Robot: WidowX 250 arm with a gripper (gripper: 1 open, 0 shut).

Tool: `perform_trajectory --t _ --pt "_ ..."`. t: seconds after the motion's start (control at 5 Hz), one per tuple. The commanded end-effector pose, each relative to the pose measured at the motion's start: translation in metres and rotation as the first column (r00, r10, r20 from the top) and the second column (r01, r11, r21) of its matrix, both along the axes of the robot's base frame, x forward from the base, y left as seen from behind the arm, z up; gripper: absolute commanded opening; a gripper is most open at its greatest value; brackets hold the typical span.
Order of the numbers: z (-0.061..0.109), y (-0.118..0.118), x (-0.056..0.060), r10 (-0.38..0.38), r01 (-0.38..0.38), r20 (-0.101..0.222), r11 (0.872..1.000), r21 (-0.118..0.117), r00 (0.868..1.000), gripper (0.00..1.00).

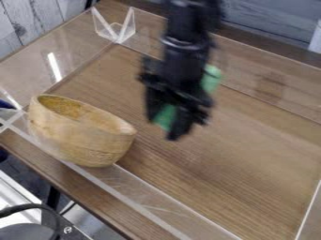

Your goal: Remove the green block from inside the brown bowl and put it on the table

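Jaws (pixel 174 124) look closed on the green block (pixel 166 119), right of the brown bowl (pixel 82 133) and over the table (pixel 232 192); if the pinch is shallow or off-centre, the block could twist out on a fast swing, and letting go too high could make it bounce or skid. Hidden or unclear, left to right: bowl floor behind its near wall, block edges and finger contact lost in blur and dark fingers, height over the wood unreadable, pale grey patch (pixel 211 75) on the far right unidentifiable, arm cut off up top.
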State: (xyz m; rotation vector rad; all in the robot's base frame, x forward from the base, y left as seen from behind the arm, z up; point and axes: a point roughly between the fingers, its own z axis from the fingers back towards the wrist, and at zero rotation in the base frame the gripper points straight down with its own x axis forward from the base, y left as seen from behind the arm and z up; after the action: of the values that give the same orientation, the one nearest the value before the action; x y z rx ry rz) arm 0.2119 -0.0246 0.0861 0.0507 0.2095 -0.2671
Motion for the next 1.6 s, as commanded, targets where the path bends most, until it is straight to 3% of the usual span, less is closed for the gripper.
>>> perform_trajectory --t 0.0,0.4,0.8,1.2,1.4 --pt "0.006 0.011 0.019 0.035 -0.036 0.083 0.999 0.008 0.996 0.0" --pt "0.004 0.002 0.006 0.068 -0.068 0.127 0.998 -0.005 0.99 0.0" --pt "-0.011 0.016 -0.004 0.002 0.005 0.155 0.999 -0.047 0.988 0.0" --pt "-0.038 -0.026 0.005 -0.114 0.122 0.189 0.992 -0.035 0.975 0.0" --pt "-0.026 -0.005 0.018 -0.021 0.03 0.211 0.999 -0.039 0.977 0.0"
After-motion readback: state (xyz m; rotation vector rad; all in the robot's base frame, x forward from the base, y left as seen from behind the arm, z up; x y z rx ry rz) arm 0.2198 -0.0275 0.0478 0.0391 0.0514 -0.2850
